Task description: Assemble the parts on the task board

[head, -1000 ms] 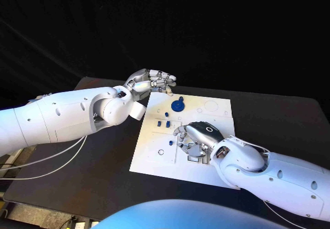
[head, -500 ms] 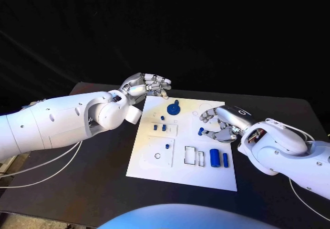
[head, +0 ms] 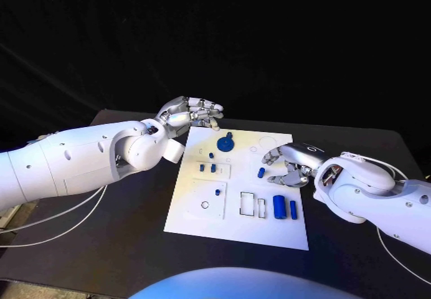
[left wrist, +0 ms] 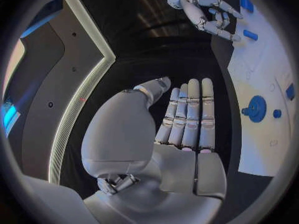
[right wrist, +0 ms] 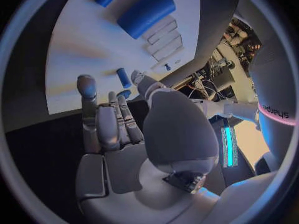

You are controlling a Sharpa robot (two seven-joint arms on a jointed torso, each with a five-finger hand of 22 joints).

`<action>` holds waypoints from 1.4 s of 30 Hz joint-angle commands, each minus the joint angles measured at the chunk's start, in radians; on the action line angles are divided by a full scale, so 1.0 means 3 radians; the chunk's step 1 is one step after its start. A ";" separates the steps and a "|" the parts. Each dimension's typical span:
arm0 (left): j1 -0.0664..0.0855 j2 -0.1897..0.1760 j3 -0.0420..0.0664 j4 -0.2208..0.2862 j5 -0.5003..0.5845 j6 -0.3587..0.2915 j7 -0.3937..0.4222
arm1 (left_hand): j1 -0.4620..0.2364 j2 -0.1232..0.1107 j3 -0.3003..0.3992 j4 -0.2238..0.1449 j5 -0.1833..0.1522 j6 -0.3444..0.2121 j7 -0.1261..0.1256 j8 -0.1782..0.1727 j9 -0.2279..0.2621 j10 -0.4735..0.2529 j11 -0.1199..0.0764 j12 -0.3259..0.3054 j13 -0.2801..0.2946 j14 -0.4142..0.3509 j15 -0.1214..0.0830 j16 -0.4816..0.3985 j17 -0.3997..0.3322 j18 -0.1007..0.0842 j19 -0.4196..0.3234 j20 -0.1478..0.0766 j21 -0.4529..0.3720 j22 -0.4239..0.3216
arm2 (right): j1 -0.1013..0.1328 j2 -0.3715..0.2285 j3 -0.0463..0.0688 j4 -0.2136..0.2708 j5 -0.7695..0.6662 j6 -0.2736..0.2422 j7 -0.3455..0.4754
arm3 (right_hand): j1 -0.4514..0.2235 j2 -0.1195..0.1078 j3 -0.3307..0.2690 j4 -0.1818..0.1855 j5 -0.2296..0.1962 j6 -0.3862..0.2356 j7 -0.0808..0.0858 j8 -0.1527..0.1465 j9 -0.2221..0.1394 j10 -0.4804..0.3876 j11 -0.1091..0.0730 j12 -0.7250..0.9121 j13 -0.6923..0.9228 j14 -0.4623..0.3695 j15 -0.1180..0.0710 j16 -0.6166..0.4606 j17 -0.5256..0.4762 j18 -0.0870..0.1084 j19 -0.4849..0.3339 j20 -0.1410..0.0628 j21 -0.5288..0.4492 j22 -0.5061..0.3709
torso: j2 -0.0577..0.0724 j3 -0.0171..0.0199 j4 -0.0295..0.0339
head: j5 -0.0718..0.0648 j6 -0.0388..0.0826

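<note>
Head view, left to right. Left hand (head: 191, 111) — raised over the black table (head: 117, 224) just beyond the far left corner of the task board (head: 207, 218); fingers held out nearly straight, nothing between them. In the left wrist view the same hand (left wrist: 181, 124) shows its fingers laid straight and side by side, with the palm bare.

Task board — white plate, between the two hands. Parts on it, from the left hand's side toward the right hand's: a round blue disc (head: 227, 142) close to the left hand's fingertips; a small blue dot (head: 211, 154) and two short blue pegs (head: 207, 167) just nearer the robot than the disc; one tiny blue piece (head: 217, 191) further in; a thick blue cylinder (head: 280, 206) and a thin blue bar (head: 294, 209) lying side by side, just nearer the robot than the right hand.

Right hand (head: 289, 165) — over the board's right edge, fingers bent and apart. A small blue peg (head: 262, 172) lies on the board below and just ahead of its fingertips; they neither pinch it nor touch it. The right wrist view shows that peg (right wrist: 124, 77) just off the fingertips (right wrist: 87, 84), board beneath.
</note>
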 commanded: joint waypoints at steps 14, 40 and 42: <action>0.0001 0.0017 0.0001 0.0004 -0.0008 0.0052 0.0019 | -0.0014 0.0021 -0.0002 -0.0011 0.0017 -0.0031 -0.0003 -0.0013 0.0009 -0.0035 0.0000 0.0004 0.0008 -0.0012 0.0008 0.0016 0.0010 0.0033 0.0008 0.0008 -0.0010 -0.0004 | -0.0054 0.0209 -0.0008 -0.0184 0.0035 -0.0028 -0.0017 | -0.0031 0.0103 0.0549 0.0019 -0.0075 0.0302 0.0046 -0.0008 0.0000 0.0586 -0.0073 0.0088 -0.0133 0.0186 -0.0080 0.0138 0.0213 -0.0065 0.0361 -0.0081 0.0502 0.0320 | 0.0002 0.0003 -0.0007 | -0.0002 -0.0023; 0.0001 0.0016 0.0001 0.0003 -0.0008 0.0057 0.0011 | -0.0014 0.0021 -0.0002 -0.0011 0.0017 -0.0031 -0.0003 -0.0013 0.0009 -0.0035 0.0000 0.0004 0.0008 -0.0012 0.0008 0.0016 0.0010 0.0033 0.0008 0.0008 -0.0010 -0.0004 | -0.0117 0.0332 -0.0024 -0.0316 -0.0152 -0.0052 -0.0062 | -0.0116 0.0019 0.0690 0.0015 -0.0119 0.0466 0.0031 0.0048 0.0028 0.0746 -0.0098 0.0073 -0.0123 0.0192 -0.0100 0.0150 0.0218 -0.0068 0.0368 -0.0101 0.0514 0.0353 | 0.0001 0.0003 -0.0010 | 0.0002 -0.0053; 0.0001 0.0015 0.0001 0.0003 -0.0008 0.0059 0.0009 | -0.0014 0.0021 -0.0002 -0.0011 0.0017 -0.0031 -0.0003 -0.0013 0.0009 -0.0035 0.0000 0.0004 0.0008 -0.0012 0.0008 0.0016 0.0010 0.0033 0.0008 0.0008 -0.0010 -0.0004 | -0.0119 0.0338 -0.0025 -0.0320 -0.0168 -0.0033 -0.0069 | -0.0128 0.0003 0.0686 0.0016 -0.0121 0.0463 0.0028 0.0045 0.0028 0.0749 -0.0099 0.0070 -0.0122 0.0192 -0.0101 0.0151 0.0220 -0.0068 0.0367 -0.0101 0.0512 0.0354 | 0.0001 0.0003 -0.0010 | 0.0002 -0.0055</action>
